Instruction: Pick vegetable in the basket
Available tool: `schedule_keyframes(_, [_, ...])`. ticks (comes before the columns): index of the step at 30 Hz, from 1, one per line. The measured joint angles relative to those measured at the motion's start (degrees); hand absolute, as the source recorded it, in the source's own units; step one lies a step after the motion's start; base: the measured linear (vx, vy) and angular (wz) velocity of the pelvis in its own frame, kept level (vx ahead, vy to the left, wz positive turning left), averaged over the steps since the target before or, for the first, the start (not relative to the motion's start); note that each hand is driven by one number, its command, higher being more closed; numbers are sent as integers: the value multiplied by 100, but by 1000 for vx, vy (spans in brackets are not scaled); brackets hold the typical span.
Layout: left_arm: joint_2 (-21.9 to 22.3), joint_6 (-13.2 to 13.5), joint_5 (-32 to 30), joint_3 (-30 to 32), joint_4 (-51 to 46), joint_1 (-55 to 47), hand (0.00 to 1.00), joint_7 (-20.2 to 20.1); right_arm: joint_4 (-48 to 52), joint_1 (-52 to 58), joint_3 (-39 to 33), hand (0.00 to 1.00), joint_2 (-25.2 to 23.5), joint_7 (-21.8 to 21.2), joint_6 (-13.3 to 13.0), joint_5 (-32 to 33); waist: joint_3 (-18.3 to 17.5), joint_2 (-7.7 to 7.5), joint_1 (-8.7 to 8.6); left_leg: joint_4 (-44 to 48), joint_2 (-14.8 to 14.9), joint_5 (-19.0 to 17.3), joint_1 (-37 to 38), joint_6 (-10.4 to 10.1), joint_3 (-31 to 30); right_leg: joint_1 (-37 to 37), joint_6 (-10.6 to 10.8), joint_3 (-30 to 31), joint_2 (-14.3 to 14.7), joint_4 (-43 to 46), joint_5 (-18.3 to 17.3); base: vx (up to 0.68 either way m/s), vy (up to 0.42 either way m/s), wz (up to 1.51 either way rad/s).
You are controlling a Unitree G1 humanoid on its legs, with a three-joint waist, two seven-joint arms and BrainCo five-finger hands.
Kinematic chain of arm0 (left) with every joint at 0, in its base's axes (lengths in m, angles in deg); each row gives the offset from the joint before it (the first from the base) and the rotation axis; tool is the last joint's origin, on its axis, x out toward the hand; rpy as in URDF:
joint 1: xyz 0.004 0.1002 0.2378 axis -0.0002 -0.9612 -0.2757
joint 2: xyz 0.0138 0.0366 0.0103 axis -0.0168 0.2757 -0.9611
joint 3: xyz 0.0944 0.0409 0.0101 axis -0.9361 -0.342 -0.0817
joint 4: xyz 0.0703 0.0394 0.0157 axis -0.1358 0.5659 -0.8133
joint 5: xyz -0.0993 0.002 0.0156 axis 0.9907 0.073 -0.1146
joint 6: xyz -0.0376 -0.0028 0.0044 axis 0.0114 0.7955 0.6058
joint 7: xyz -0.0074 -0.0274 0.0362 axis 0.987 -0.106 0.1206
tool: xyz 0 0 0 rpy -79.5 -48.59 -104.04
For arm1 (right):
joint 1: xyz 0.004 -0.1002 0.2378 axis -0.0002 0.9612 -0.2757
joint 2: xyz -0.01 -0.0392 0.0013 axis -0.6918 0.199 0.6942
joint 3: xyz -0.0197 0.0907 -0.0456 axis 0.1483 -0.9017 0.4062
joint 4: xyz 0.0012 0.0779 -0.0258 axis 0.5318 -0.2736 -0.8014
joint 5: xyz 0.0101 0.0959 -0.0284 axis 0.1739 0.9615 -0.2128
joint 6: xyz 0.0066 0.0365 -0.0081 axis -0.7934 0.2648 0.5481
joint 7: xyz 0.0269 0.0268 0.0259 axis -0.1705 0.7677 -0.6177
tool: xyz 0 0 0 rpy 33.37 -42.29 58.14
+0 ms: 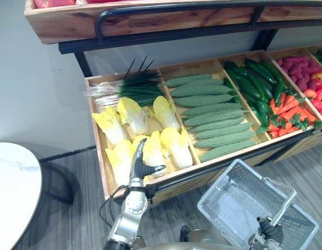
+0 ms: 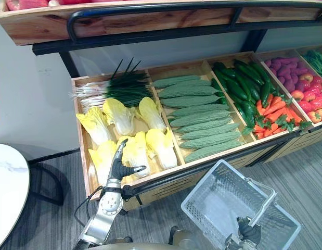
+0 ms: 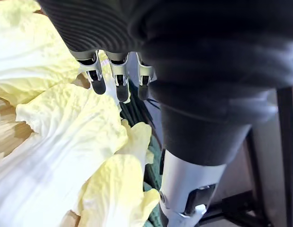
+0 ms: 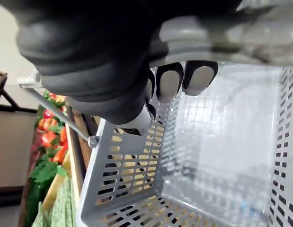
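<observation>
Left hand (image 1: 140,166) open over the front-row cabbages (image 1: 153,151), lower left of centre.
Fingers straight, thumb spread, tips just above pale yellow, white-ribbed leaves; contact cannot be confirmed. The wooden crate (image 1: 192,173) puts its front rim directly below the wrist. Right hand (image 1: 270,232) is clamped round the handle of the grey basket (image 1: 239,198), lower right, apart from the crate.
</observation>
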Motion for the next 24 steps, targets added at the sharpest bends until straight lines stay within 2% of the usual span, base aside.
schedule_keyframes(5, [-55,-236,-246,230,656,502,0,202,-43,-91,131,100,49,-41,-1,0,84,-32,-158,-110,58,66,15,-43,64,-68,-57,49,81,3,-3,5,-46,-8])
schedule_keyframes(10, [-245,-504,-309,586,1459,1325,0,450,-41,-359,263,100,108,-110,-97,4,464,-112,-189,-61,88,78,-226,-66,209,-424,-106,190,94,112,1,-52,-25,-14])
schedule_keyframes(16, [-412,-525,-363,835,2282,2284,0,743,-20,-890,627,100,296,-120,-117,-9,925,-140,-335,178,102,75,-505,-67,265,-750,-128,273,83,309,16,0,-16,-8])
schedule_keyframes(19, [-463,-528,-496,848,2357,2357,0,886,-13,-984,639,100,299,-109,-226,-2,1060,-131,-332,229,117,74,-541,-66,321,-790,-129,295,86,329,17,2,-11,-5])
schedule_keyframes(20, [-462,-522,-576,847,2363,2355,100,944,-13,-997,626,100,300,-103,-228,3,1093,-132,-329,244,122,69,-550,-63,325,-791,-128,294,88,330,17,0,0,0])
schedule_keyframes(24, [-468,-507,-695,874,2438,2446,100,960,-14,-1059,633,100,304,-112,-232,-1,1206,-118,-317,299,157,25,-587,-53,329,-789,-132,294,86,323,20,-43,-7,1])
